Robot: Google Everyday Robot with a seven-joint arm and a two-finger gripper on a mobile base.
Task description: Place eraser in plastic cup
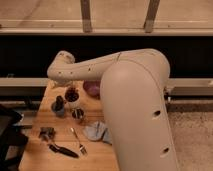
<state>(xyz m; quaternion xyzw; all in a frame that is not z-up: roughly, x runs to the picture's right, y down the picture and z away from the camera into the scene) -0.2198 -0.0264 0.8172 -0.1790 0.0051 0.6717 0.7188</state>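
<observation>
The gripper (71, 94) hangs low over the back of the wooden counter (35, 161); whether it is open or holds anything I cannot tell. Just in front of it stands a dark cup (58, 106), in front a small cup (77, 115), to the right a purple bowl (91, 88). Nearer lie a grey cloth (97, 132), a fork (77, 141), a black utensil (63, 150) and a small dark block (46, 132), possibly the eraser.
</observation>
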